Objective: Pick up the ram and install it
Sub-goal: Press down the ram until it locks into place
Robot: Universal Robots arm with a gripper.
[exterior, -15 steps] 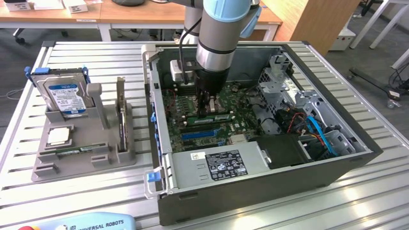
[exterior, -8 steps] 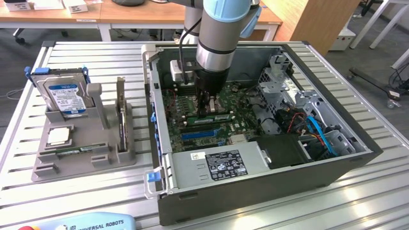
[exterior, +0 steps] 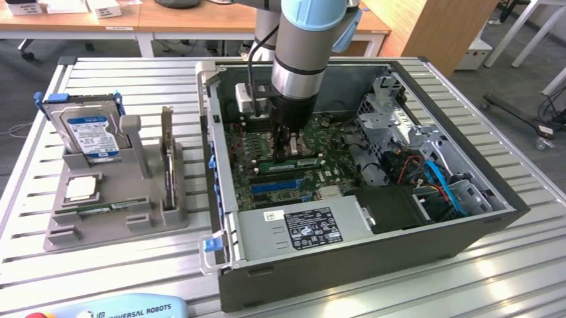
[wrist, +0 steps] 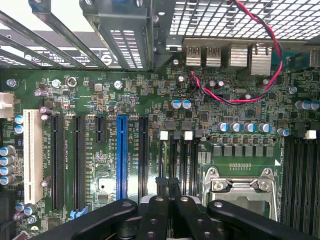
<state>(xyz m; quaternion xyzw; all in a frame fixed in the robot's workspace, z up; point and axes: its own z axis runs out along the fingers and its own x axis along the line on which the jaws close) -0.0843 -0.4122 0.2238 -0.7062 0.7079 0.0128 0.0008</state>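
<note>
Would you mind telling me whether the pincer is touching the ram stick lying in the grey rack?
Apart. The exterior view shows the pincer inside the computer case, well clear of the ram stick in the grey rack.

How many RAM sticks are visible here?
2: a RAM stick lying in the grey holder, another stick on the motherboard by the gripper; the arm may hide more.
</note>
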